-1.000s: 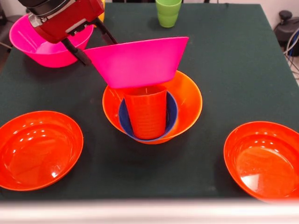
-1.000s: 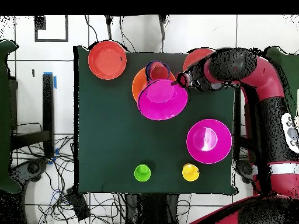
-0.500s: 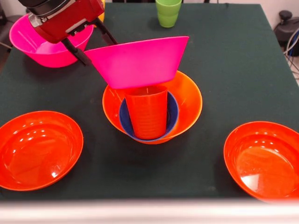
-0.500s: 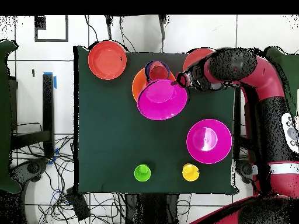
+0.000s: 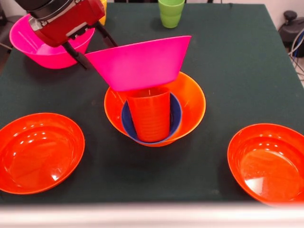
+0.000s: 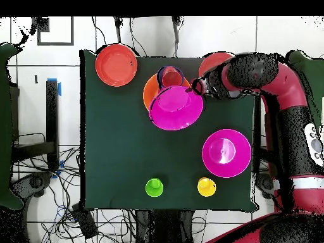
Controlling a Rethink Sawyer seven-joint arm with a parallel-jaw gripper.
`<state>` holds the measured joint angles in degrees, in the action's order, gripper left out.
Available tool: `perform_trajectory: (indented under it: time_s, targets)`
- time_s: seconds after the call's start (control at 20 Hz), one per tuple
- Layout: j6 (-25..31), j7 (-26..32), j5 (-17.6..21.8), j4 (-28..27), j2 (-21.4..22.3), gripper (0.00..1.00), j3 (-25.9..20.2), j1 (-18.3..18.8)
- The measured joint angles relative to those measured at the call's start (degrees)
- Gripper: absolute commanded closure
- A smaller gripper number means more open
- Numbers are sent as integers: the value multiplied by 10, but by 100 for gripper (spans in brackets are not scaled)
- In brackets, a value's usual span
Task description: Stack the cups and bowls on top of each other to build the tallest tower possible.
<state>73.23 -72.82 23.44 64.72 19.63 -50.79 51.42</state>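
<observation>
the pink bowl (image 5: pixel 140 61) hangs tilted over the tower (image 5: pixel 153 114), its rim pinched between the fingers of my gripper (image 5: pixel 90 45) at the side toward the table's (image 5: pixel 228 85) far left corner in the front view, its base low over the orange cup (image 5: pixel 148 114); i cannot tell whether the two touch. that cup stands in the small blue bowl (image 5: pixel 175 116), which sits inside the large orange bowl (image 5: pixel 190 102) near the middle of the table. i judge the pink bowl light, stiff and glossy, so a hold at one rim point lets it swing and slip; the rim is the only place my fingers fit, and a level set-down on so narrow a cup looks chancy. against half a second ago the bowl and my wrist have hardly moved; nothing else has shifted. outward, two shallow red-orange bowls (image 5: pixel 40 152) (image 5: pixel 268 161) lie near the near left and near right corners, the second pink bowl (image 5: pixel 33 45) sits at the far left corner, the green cup (image 5: pixel 171 13) stands at the far edge, and the yellow cup (image 6: pixel 206 186) shows in the overhead view.
</observation>
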Motion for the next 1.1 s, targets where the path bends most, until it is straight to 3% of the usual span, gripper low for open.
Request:
perform_trajectory:
  time_s: [0.45, 0.5, 1.1]
  targets:
    - [-118, 0, 1, 17, -41, 0, -7, 38]
    - [-136, 0, 2, 20, -53, 100, -7, 44]
    - [-140, 0, 2, 23, -69, 100, -12, 51]
